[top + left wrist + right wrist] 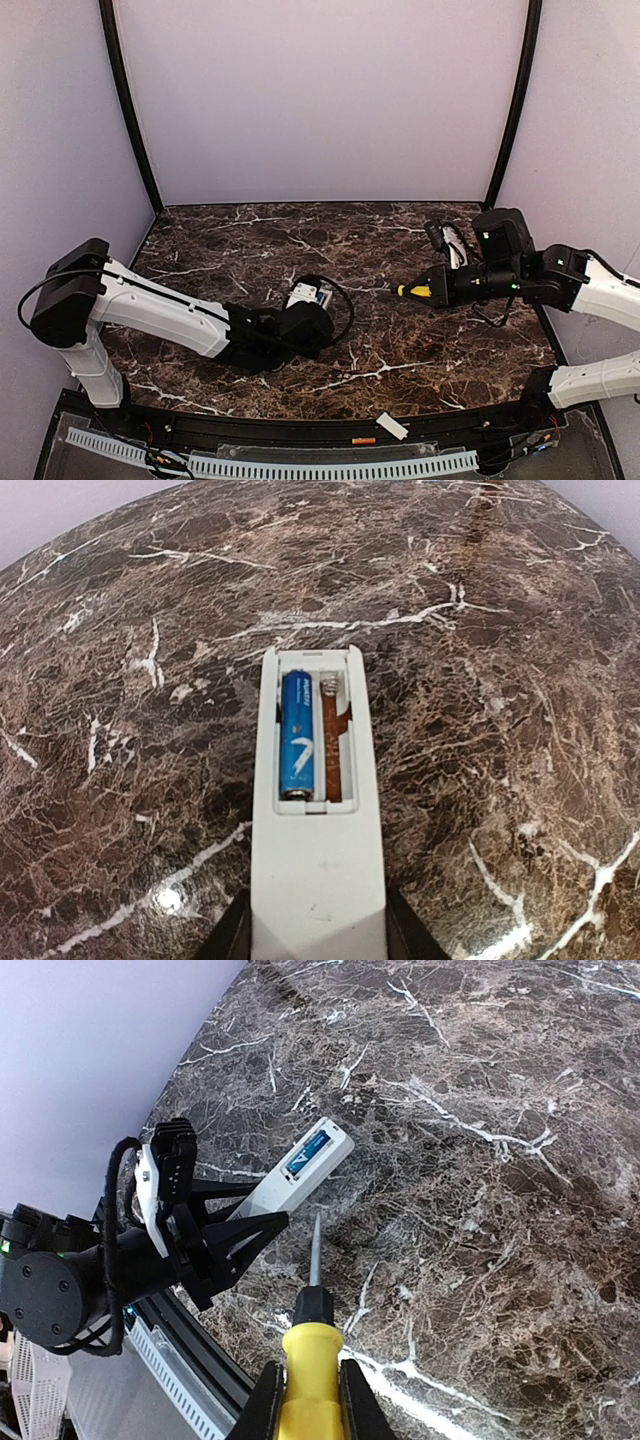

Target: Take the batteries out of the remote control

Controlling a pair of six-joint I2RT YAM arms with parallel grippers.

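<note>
My left gripper (pixel 300 325) is shut on the white remote control (pixel 318 880) and holds it back side up just above the table. Its battery bay is open. One blue battery (pixel 298 736) lies in the left slot, and the right slot (pixel 333 750) is empty with its spring showing. An orange battery (pixel 363 440) lies on the black front rail. My right gripper (pixel 312 1400) is shut on the yellow-handled screwdriver (pixel 312 1360). The shaft tip (pixel 316 1222) points at the remote (pixel 300 1172) from a short way off, not touching it.
The short white cover plate (pixel 391 427) lies on the front rail beside the orange battery. The marble table (pixel 250 240) has lilac walls at the back and both sides. A white ribbed strip (pixel 300 468) runs along the near edge.
</note>
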